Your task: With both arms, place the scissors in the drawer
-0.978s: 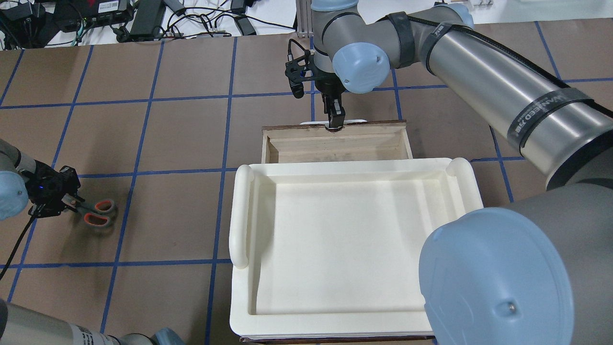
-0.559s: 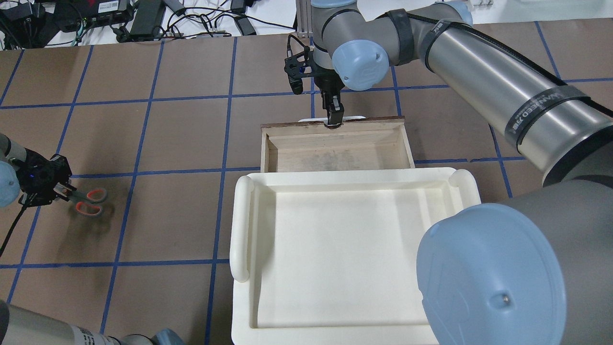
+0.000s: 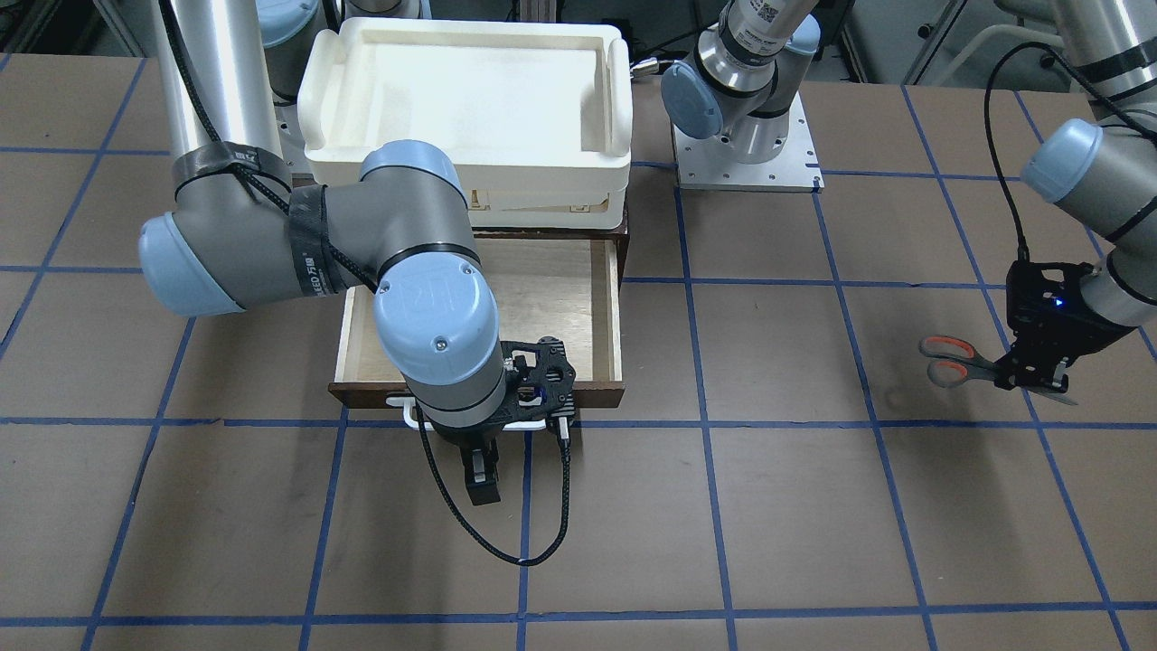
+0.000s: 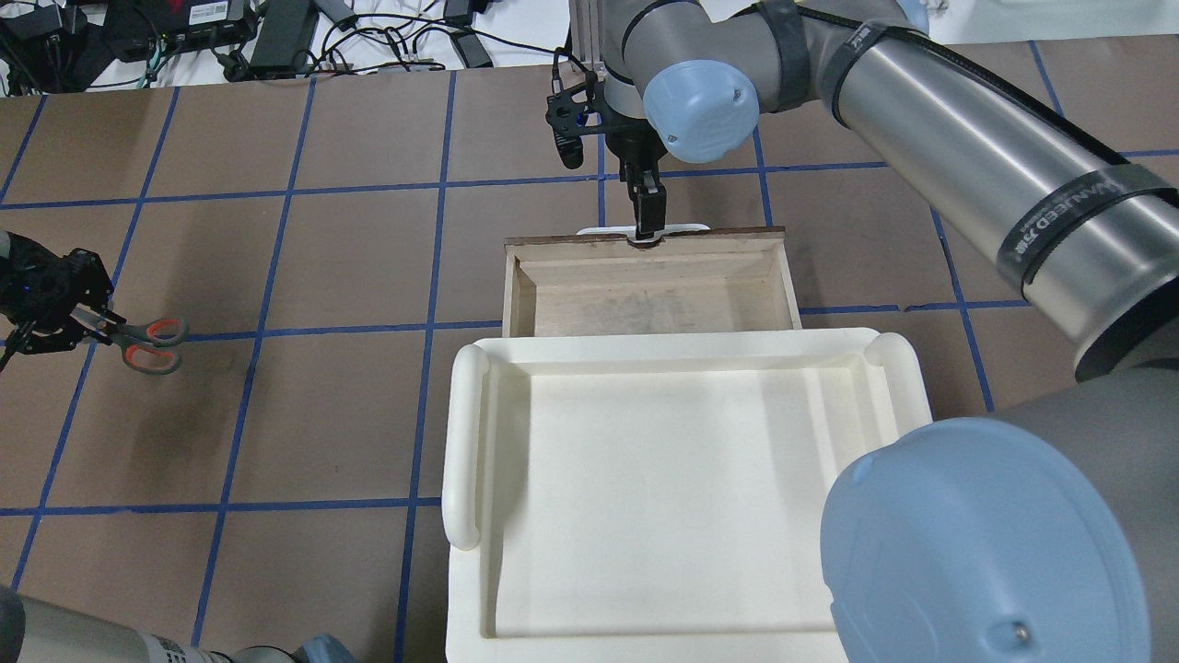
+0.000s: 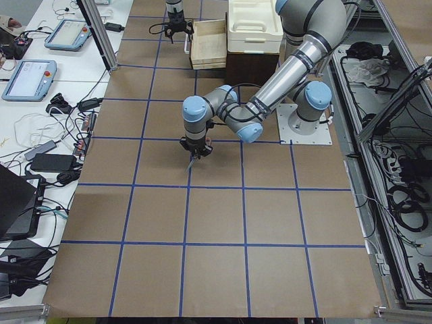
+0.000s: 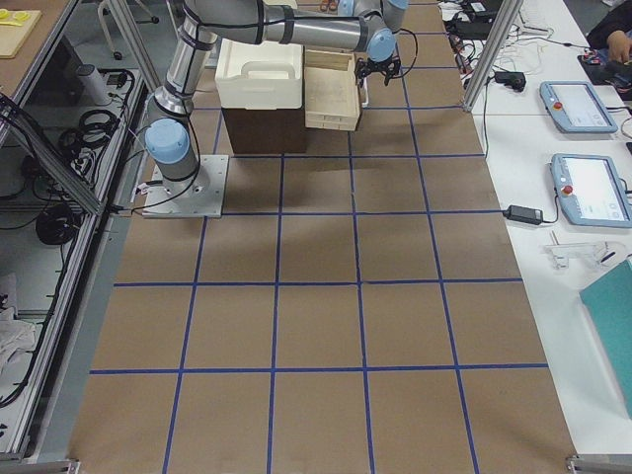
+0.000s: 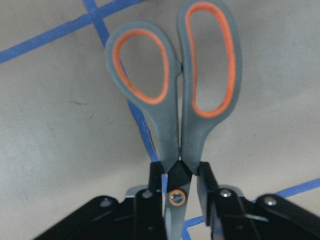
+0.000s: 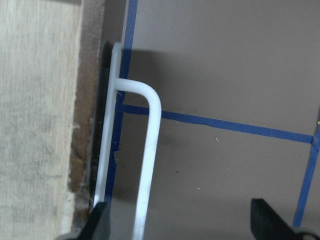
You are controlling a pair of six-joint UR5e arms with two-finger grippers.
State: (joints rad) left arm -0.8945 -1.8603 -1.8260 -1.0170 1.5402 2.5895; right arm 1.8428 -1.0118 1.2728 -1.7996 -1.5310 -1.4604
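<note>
My left gripper (image 4: 57,313) is shut on the scissors (image 4: 147,343) near their pivot and holds them above the table at the far left, blade tips sticking out beyond the gripper. The left wrist view shows the grey, orange-lined handles (image 7: 200,75) pointing away from the gripper (image 7: 177,197). In the front view the gripper (image 3: 1035,371) and scissors (image 3: 949,362) are at the right. The drawer (image 4: 645,295) is pulled out with nothing in it. My right gripper (image 4: 647,226) is at its white handle (image 8: 147,165), fingers (image 8: 95,222) wide apart with the bar between them.
A large white plastic tray (image 4: 465,433) sits on the dark cabinet behind the drawer (image 3: 597,298), stacked on another tray (image 3: 542,203). The brown table carries blue tape lines. Cables and power bricks (image 4: 276,37) lie beyond its far edge.
My left gripper has moved further left and away from the robot with the scissors in it. More of the drawer's inside shows than a second ago. The right gripper stays at the handle.
</note>
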